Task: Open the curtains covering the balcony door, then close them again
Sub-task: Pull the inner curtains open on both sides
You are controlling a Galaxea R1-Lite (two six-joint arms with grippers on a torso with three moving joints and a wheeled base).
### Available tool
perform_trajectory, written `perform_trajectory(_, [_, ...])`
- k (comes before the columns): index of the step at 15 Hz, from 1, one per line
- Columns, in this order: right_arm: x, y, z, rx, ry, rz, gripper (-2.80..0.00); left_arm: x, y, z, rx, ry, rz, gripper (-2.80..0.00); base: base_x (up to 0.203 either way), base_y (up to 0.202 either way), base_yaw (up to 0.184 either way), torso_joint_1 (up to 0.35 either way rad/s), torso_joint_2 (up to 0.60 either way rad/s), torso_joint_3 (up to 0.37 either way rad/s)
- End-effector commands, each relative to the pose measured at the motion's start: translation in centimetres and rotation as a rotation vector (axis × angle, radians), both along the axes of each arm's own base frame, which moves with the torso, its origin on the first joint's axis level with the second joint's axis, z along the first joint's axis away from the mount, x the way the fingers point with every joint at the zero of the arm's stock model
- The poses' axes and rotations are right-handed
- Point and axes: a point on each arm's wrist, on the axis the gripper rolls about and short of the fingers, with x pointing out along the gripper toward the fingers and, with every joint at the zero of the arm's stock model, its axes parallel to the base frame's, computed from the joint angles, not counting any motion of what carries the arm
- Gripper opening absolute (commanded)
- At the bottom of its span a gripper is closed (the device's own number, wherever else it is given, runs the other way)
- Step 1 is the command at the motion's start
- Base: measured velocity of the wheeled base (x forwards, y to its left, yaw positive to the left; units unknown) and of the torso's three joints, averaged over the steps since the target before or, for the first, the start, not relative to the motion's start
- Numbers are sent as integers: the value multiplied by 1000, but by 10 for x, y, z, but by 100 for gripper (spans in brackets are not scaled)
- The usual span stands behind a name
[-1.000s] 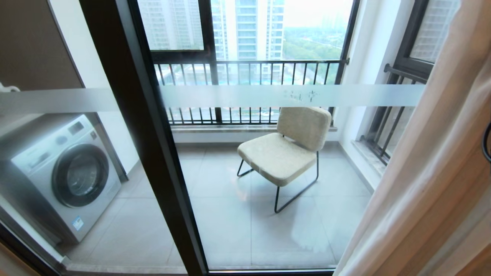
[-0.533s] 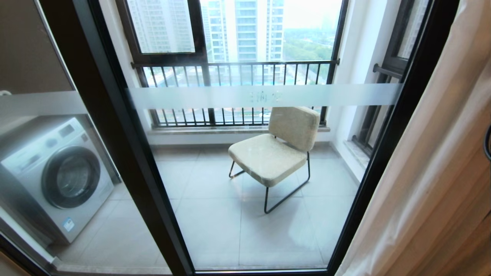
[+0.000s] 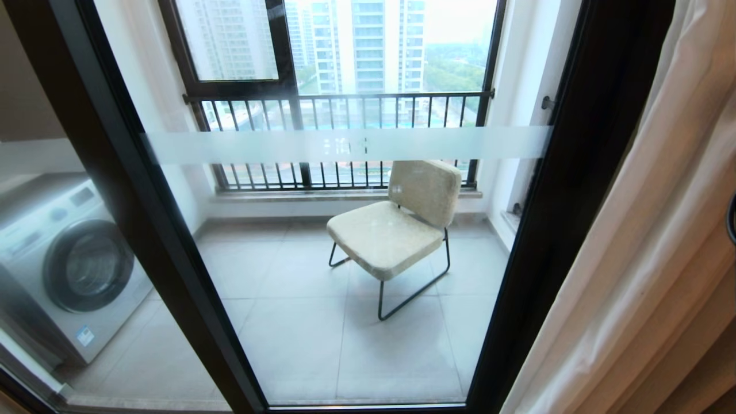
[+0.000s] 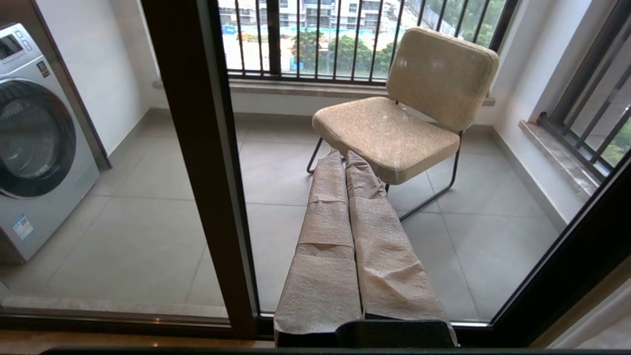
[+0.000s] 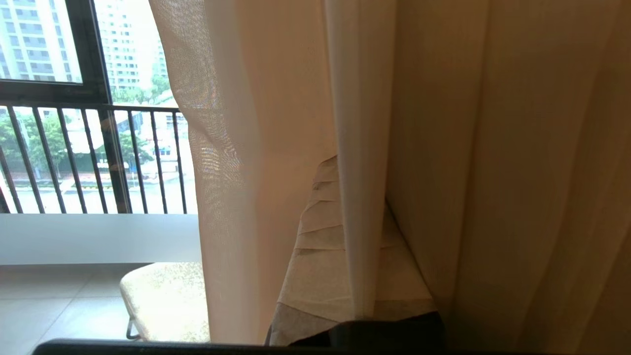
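The curtains [image 3: 661, 259] hang in beige folds at the right edge of the head view, drawn off the balcony door [image 3: 345, 144], whose glass panes and dark frame [image 3: 552, 230] stand uncovered. In the right wrist view my right gripper [image 5: 355, 207] is shut on a narrow pale fold of the curtains [image 5: 362, 123], with the sheer layer [image 5: 222, 148] on one side and the thicker drape [image 5: 517, 172] on the other. My left gripper [image 4: 345, 155] is shut and empty, its wrapped fingers [image 4: 325, 217] pressed together and pointing at the door glass low down.
Behind the glass stand a beige chair [image 3: 397, 230] on the tiled balcony floor and a washing machine [image 3: 69, 270] at the left. A barred window railing [image 3: 339, 103] closes the balcony's far side. A strip of wooden floor [image 4: 98, 340] runs along the door's bottom track.
The whole head view has slid left, so the camera has moved right. The curtain edge has gone right along the door, baring the dark right-hand frame. Both grippers are unchanged.
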Motion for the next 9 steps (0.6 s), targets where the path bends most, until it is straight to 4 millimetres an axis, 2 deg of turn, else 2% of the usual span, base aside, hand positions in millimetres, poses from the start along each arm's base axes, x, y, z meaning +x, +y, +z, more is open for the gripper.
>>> perform_trajectory(1, [-1, 0, -1, -1, 0, 0, -280, 0, 0, 0, -1, -2, 1, -280, 0, -187, -1, 2, 4, -2])
perform_trajectory(6, [-2, 0, -1, -1, -1, -1, -280, 0, 0, 0, -1, -2, 1, -280, 0, -187, 0, 4, 3, 2])
perform_trajectory(9, [-4, -1, 1, -1, -7, -9, -280, 0, 0, 0, -1, -2, 1, -280, 0, -34, -2, 2, 2, 0])
